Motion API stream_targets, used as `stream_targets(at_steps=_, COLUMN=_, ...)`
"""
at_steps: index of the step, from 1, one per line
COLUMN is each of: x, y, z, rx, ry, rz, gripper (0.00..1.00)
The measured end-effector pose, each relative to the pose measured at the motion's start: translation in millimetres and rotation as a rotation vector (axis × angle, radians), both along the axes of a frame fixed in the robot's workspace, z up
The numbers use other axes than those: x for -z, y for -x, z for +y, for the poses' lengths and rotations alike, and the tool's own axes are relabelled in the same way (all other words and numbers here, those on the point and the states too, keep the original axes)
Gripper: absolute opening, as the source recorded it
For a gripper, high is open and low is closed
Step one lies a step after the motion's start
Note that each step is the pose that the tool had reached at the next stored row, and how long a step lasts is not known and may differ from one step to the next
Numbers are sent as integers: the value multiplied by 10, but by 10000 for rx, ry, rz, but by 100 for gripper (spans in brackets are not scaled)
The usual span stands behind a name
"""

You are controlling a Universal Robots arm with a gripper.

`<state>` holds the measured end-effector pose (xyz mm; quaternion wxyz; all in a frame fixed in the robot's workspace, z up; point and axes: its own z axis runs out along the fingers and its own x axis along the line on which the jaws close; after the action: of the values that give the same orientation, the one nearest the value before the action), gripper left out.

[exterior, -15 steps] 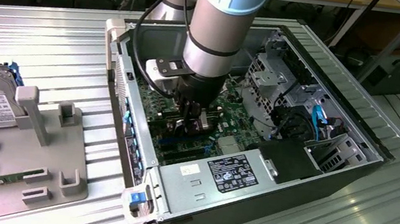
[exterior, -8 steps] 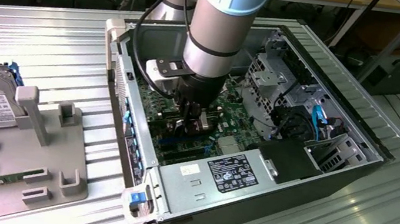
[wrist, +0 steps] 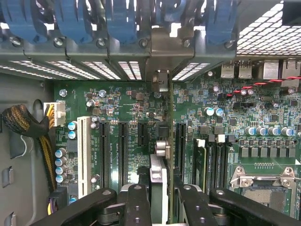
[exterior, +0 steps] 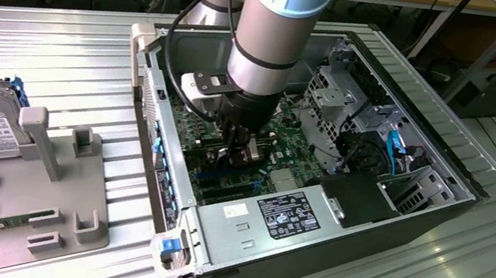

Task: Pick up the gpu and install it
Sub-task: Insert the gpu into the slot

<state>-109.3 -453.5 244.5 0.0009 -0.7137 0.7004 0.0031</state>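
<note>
GPU (wrist: 159,181) sits edge-on between the gripper's (wrist: 162,201) fingers (wrist: 136,205), which are closed partway and clamp it on both faces. It hangs low inside the open computer case (exterior: 387,64), just over the motherboard (wrist: 122,101) and its long black slots (wrist: 123,150). Its metal bracket (wrist: 162,52) is at the case wall with the blue latches. If the card's lower edge is off the slot line, pressing could jam it or stress the board. The bracket could also catch on that wall, or the card could slip in the grip.
</note>
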Motion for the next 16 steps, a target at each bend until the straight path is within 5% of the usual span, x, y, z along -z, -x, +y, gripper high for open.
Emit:
stream_targets(at_steps=12, x=0, y=0, z=16, rx=-1, ry=-3, rz=-1, gripper=28)
stream_targets(at_steps=16, x=-3, y=0, z=15, rx=0, ry=-84, rz=2, gripper=28)
